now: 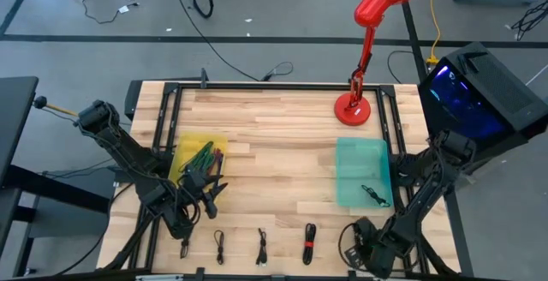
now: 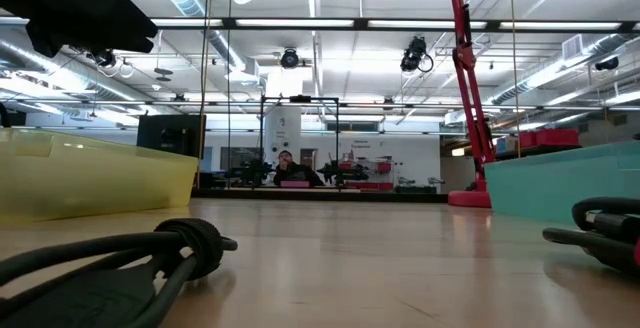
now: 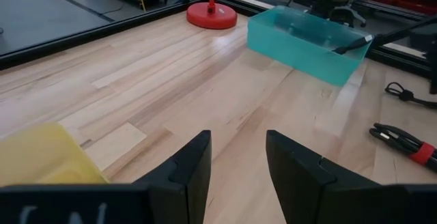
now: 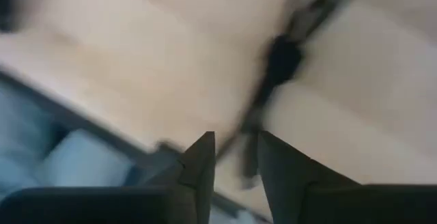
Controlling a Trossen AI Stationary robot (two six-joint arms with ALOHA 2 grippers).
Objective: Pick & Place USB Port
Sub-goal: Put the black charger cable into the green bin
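Several short black cables lie in a row along the table's near edge; one with a red band [image 1: 308,245] is nearest my right gripper [image 1: 349,248]. That gripper is low over the near edge, right of the row, and open by a narrow gap [image 4: 232,152]. A blurred dark cable [image 4: 281,57] lies ahead of its fingers. My left gripper [image 1: 208,190] hovers open [image 3: 237,152] by the near right corner of the yellow bin [image 1: 199,157], which holds cables. The teal bin [image 1: 362,171] holds one cable [image 1: 374,195].
A red desk lamp [image 1: 353,108] stands on the far side, behind the teal bin. A black frame [image 1: 282,85] runs around the tabletop. Bare wood [image 1: 274,161] lies between the two bins. In the low view a person [image 2: 288,168] sits far behind the table.
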